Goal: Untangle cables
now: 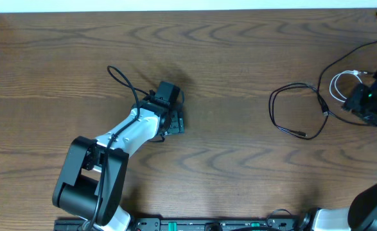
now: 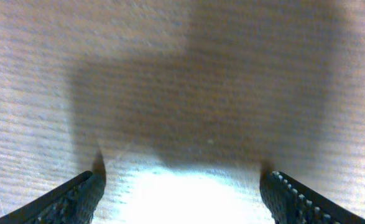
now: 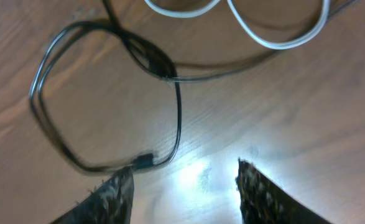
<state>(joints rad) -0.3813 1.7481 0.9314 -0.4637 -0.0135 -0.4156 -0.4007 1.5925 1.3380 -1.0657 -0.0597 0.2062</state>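
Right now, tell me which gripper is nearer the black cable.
Right. The right gripper hovers just beside the black cable, its plug near one finger; the left gripper hangs far away over bare table.

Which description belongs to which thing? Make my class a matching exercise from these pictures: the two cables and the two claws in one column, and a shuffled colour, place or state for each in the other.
Things
1. black cable
2. white cable
3. left claw
4. right claw

Descriptions
A. open over bare table
B. pale loops, farthest right in the overhead view
C. open, with both cords in its wrist view
D. dark loop lying left of the pale one

Pairs: 1-D, 2-B, 3-A, 4-C
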